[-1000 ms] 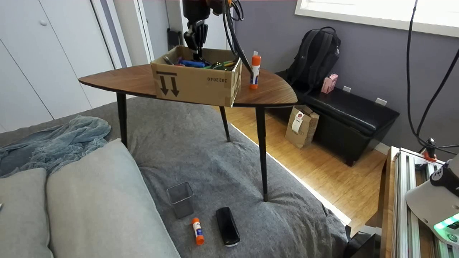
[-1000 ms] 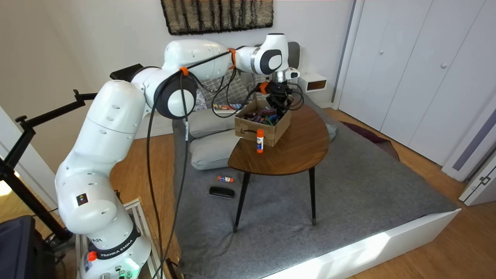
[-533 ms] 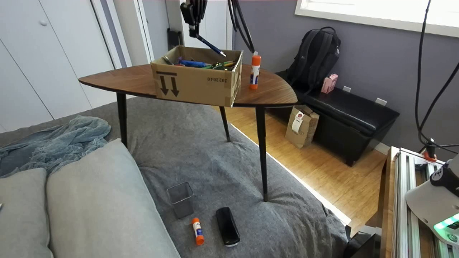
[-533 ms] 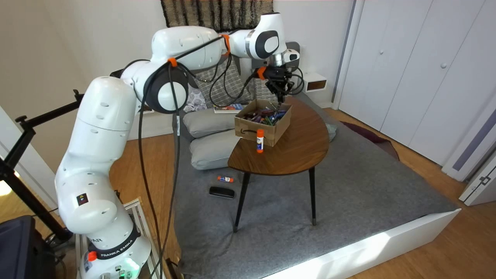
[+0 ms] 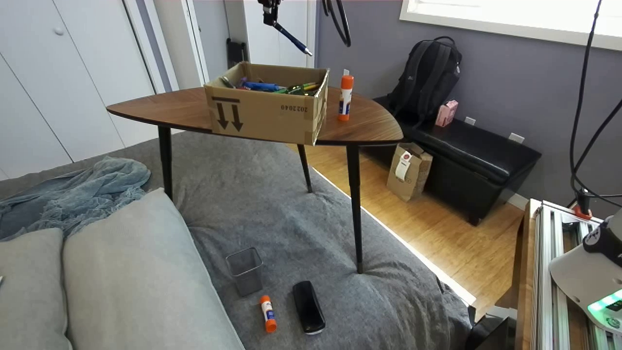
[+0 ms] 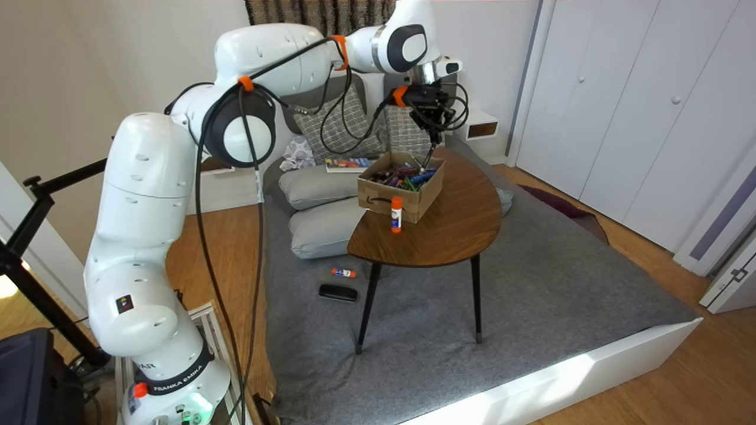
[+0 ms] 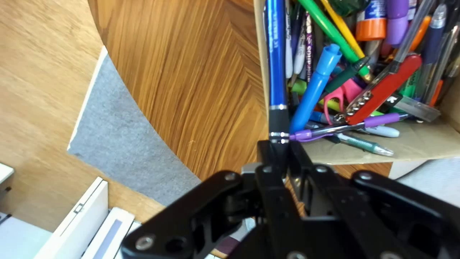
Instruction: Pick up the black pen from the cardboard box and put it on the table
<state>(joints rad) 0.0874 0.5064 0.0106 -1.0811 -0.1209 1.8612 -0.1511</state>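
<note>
Aloft, a slim, glossy blue pen point(image 7: 277, 72) tight in the claw point(image 7: 280, 148), cardboard box point(image 5: 265, 116) below on grained wooden table point(image 7: 197, 90).

Far right in an exterior view, a backpack point(image 5: 427, 80) and a pink package point(image 5: 446, 113) sit on a black bench point(image 5: 491, 150) — paper bag point(image 5: 413, 177) just in front; nearer, a glue stick point(image 5: 268, 314) lies left of a black case point(image 5: 308, 306).

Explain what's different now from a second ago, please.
The jaws, earlier down inside the cardboard box, have risen above it, lifting out a blue-and-black pen that they now grip; they already held it down there. The box, the wooden table and the upright glue stick on it haven't moved.
</note>
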